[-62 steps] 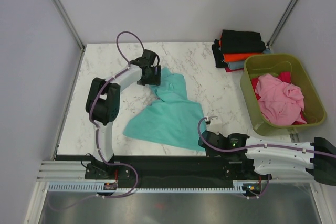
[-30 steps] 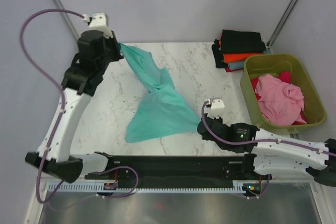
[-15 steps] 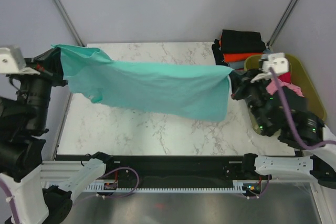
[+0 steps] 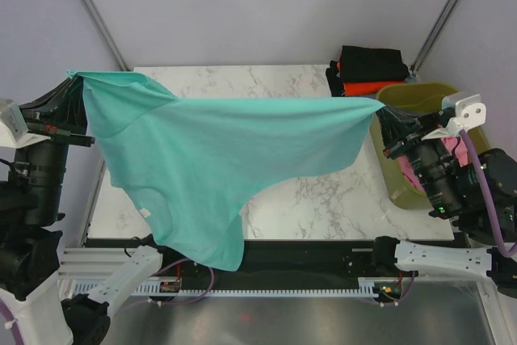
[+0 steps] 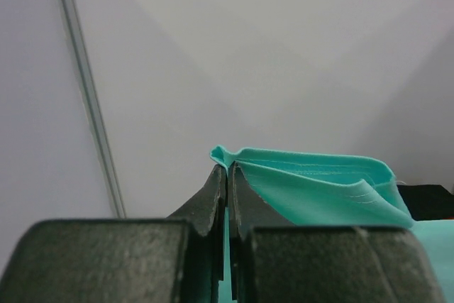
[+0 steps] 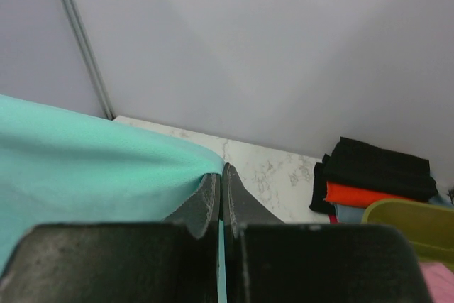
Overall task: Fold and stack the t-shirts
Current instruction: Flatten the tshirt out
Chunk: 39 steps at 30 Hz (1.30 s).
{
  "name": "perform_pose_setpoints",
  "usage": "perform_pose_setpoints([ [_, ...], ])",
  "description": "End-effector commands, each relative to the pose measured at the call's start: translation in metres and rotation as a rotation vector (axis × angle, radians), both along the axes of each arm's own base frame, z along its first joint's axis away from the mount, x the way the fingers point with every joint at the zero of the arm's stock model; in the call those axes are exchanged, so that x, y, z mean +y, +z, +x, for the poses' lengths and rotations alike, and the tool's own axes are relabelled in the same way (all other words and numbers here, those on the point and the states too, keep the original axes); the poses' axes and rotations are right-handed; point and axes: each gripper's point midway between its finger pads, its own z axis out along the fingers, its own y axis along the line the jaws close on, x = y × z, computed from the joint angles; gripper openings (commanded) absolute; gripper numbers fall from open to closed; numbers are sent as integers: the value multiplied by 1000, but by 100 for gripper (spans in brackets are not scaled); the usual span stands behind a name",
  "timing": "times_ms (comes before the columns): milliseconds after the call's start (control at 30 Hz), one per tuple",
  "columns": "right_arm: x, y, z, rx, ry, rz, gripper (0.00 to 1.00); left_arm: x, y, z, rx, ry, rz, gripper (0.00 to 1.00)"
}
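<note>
A teal t-shirt (image 4: 218, 151) hangs stretched wide in the air above the marble table (image 4: 323, 199). My left gripper (image 4: 73, 78) is shut on its left top corner; in the left wrist view the cloth (image 5: 319, 182) comes out between the closed tips of that gripper (image 5: 228, 169). My right gripper (image 4: 381, 112) is shut on the right top corner, and the right wrist view shows the teal cloth (image 6: 92, 168) pinched at that gripper's tips (image 6: 221, 172). The shirt's lower part droops past the table's near edge. A folded stack of t-shirts (image 4: 367, 74), black and orange on top, lies at the far right.
An olive-green tub (image 4: 404, 98) stands at the right edge with pink cloth (image 4: 412, 169) inside, partly behind my right arm. The folded stack (image 6: 376, 179) sits just beyond the tub's rim (image 6: 411, 214). Grey walls and metal frame posts enclose the table.
Both arms lifted the teal t-shirt off the table and pulled apart, spreading it from a crumpled heap into a taut sheet. In the last half second it opened wider and drooped lower.
</note>
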Motion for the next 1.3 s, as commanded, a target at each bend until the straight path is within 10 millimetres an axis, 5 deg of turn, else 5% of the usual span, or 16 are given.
perform_pose_setpoints([
  [0, 3, 31, -15, -138, 117, -9, 0, -13, 31, -21, -166, -66, 111, 2],
  [100, 8, 32, -2, -120, 39, -30, 0, -23, 36, -13, -176, -96, 143, 2],
  [233, 42, 18, 45, -38, -230, -247, 0, -40, 20, 65, 7, -53, 195, 2],
  [267, 50, 16, 58, -29, -256, -269, 0, -56, 12, 105, 75, -68, 221, 2],
  [300, 31, 10, 89, 12, -362, -291, 0, -65, 2, 126, 121, -78, 245, 2],
  [367, 52, -16, 149, 100, -279, -259, 0, -82, -38, 193, 279, -79, 284, 2],
  [400, 12, -34, 190, 171, -375, -245, 0, -88, -54, 214, 332, -101, 270, 2],
  [467, 22, -98, 253, 336, -364, -285, 0, -84, -100, 263, 479, -133, 252, 2],
  [500, 18, -123, 271, 392, -385, -319, 7, -77, -162, 315, 644, -151, 195, 2],
  [533, 31, -165, 299, 475, -380, -381, 33, -79, -196, 331, 738, -200, 159, 5],
  [567, 37, -196, 306, 551, -362, -428, 70, -86, -261, 359, 904, -254, 108, 18],
  [600, 44, -240, 320, 631, -363, -475, 98, -78, -288, 369, 968, -245, 81, 59],
  [733, 55, -289, 326, 723, -326, -482, 98, -73, -382, 382, 1178, -263, -9, 94],
  [900, 52, -290, 301, 719, -291, -420, 98, -56, -386, 377, 1184, -150, -28, 95],
  [1100, 38, -295, 268, 729, -314, -337, 98, -53, -373, 330, 1171, -66, -126, 92],
  [1267, 55, -334, 243, 808, -194, -259, 98, -101, -433, 274, 1261, -169, -154, 92],
])
